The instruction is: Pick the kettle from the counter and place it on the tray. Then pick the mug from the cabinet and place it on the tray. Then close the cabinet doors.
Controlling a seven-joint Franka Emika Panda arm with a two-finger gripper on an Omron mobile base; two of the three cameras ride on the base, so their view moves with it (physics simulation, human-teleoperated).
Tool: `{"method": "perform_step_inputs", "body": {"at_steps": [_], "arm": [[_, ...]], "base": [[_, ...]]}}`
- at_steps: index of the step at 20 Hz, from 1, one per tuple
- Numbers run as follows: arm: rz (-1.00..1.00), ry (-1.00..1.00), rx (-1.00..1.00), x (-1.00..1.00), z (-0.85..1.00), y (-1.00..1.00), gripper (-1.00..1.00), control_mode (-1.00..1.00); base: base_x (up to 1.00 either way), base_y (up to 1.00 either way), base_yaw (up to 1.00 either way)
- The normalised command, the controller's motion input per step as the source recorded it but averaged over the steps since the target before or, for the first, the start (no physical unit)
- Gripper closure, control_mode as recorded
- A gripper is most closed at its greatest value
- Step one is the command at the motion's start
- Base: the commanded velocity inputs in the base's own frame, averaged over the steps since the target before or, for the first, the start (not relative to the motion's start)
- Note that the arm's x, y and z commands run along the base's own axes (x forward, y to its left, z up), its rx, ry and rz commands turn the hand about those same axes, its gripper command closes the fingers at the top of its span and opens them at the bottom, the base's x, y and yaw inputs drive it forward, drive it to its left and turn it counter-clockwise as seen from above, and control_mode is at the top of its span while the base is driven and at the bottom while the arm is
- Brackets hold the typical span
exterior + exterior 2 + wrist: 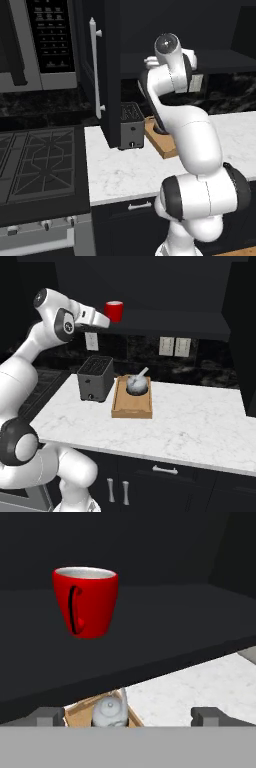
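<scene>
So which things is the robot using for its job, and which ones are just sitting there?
For the job:
kettle, already on the tray
red mug, on the cabinet shelf
cabinet door, open
gripper, open

Just sitting there:
toaster
microwave
stovetop

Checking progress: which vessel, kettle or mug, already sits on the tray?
The grey kettle sits on the wooden tray; the red mug stands on the cabinet shelf.

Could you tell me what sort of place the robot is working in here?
A kitchen, rendered: a gas stovetop beneath a microwave, a toaster on the marble counter, and a wall cabinet.
</scene>
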Motion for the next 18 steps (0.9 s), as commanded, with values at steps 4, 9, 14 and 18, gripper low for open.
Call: {"method": "perform_step_inputs", "body": {"at_steps": [4,9,14,18], "arm": [[0.05,-0.33,0.08,0.03,-0.05,0.0,-1.0,-1.0],[0.0,-0.18,0.09,0.03,-0.01,0.0,-1.0,-1.0],[0.0,-0.09,0.07,0.03,0.0,0.0,-1.0,-1.0],[0.0,-0.05,0.06,0.22,0.0,0.04,-1.0,-1.0]], "base": [[0.0,0.0,0.0],[0.0,0.0,0.0],[0.0,0.0,0.0],[0.0,0.0,0.0]]}}
